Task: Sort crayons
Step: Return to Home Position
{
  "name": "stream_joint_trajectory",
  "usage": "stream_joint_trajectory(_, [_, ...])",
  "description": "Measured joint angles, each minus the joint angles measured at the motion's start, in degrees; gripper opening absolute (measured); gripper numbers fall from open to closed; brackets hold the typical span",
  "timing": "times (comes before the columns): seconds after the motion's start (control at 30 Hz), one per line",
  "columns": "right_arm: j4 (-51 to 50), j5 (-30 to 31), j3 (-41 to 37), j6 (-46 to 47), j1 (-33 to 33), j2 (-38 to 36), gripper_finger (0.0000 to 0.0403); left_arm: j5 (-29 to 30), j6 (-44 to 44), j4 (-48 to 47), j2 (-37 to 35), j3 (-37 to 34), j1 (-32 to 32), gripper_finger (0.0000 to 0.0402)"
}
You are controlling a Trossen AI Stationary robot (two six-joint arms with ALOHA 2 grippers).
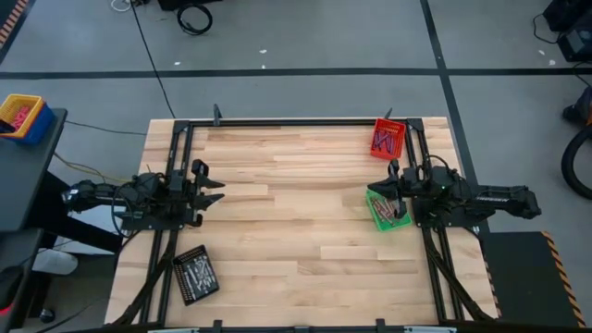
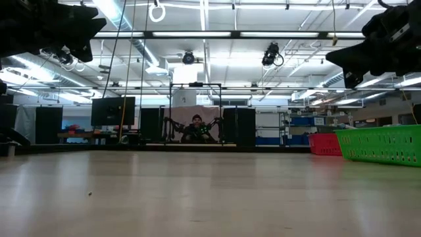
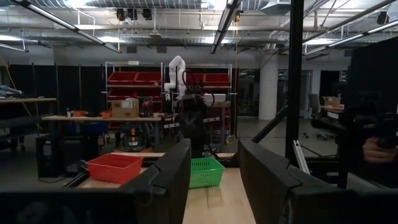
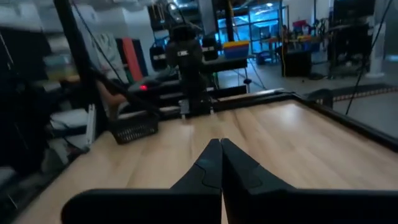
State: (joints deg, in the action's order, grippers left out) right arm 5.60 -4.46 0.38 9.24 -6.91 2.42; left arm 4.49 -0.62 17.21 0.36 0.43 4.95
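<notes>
The crayons (image 1: 388,141) lie in three trays: purplish ones in the red tray (image 1: 374,141) at far right, reddish ones in the green tray (image 1: 377,219) just nearer, and pale ones in the black tray (image 1: 181,268) at near left. The right tool (image 1: 392,190) hangs above the green tray with its fingers pressed together. The left tool (image 1: 217,191) hangs over the tabletop's (image 1: 296,203) left side, fingers apart and holding nothing.

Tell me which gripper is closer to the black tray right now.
Left. The left gripper sits on the left side of the table, a little beyond the black tray; the right gripper is across the table, by the green tray.
</notes>
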Motion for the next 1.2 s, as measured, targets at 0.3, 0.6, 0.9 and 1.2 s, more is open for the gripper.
stream_joint_trajectory(0.3, [-2.41, 1.45, 0.00, -3.02, 1.55, -0.84, 0.0024, -0.02, 0.00, 0.01, 0.00, 0.00, 0.00, 0.0144])
stream_joint_trajectory(0.6, [-2.31, 1.45, 0.00, -2.85, 1.55, -0.86, 0.0028, -0.04, 0.00, 0.02, 0.00, -0.02, 0.00, 0.0144])
stream_joint_trajectory(0.9, [-2.30, 1.45, 0.00, -2.82, 1.55, -0.84, 0.0027, -0.04, 0.00, 0.02, 0.00, -0.02, 0.00, 0.0144])
stream_joint_trajectory(1.2, [-2.30, 1.45, 0.00, -2.82, 1.55, -0.84, 0.0027, -0.04, 0.00, 0.02, 0.00, -0.02, 0.00, 0.0144])
